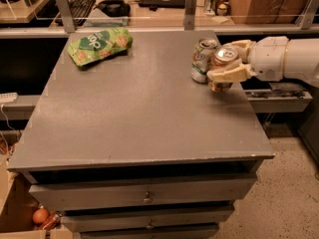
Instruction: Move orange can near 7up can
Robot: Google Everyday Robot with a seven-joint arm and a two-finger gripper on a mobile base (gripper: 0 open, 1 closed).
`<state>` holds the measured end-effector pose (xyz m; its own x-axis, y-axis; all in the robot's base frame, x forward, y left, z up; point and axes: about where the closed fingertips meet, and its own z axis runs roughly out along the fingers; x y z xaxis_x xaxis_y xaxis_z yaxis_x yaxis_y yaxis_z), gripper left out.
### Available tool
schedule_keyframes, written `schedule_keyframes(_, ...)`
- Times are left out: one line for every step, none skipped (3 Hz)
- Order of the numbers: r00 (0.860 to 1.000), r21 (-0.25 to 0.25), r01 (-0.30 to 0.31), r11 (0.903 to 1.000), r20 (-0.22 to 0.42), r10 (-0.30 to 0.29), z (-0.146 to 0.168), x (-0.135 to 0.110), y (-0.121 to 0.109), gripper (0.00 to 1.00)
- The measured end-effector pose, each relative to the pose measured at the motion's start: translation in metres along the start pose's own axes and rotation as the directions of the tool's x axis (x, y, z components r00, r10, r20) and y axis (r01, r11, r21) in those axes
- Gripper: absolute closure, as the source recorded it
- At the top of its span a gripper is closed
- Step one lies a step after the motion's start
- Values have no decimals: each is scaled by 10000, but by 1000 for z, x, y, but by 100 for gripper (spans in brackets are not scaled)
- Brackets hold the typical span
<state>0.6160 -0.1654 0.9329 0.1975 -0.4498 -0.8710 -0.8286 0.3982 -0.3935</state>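
— What lies on the tabletop [139, 118] besides the job at hand?
— A green snack bag [99, 45], flat, near the far left corner. The gripper [227, 66] sits at the right edge, toward the far side.
— And off the table?
— Below the front edge, grey drawers [144, 195] with small knobs. Past the far edge, a shelf with a black keyboard [79, 5] on its left part. Beyond the left edge, a white power strip [7, 97]. Low at the front left corner, something round and orange [40, 216]. Speckled floor [284, 193] to the right.
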Motion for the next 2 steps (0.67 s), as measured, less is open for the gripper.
schedule_keyframes(9998,245,-191,9995,15,191,-2,10,-1,35)
schedule_keyframes(9995,404,-317,9987,43,316,-3,16,-1,12)
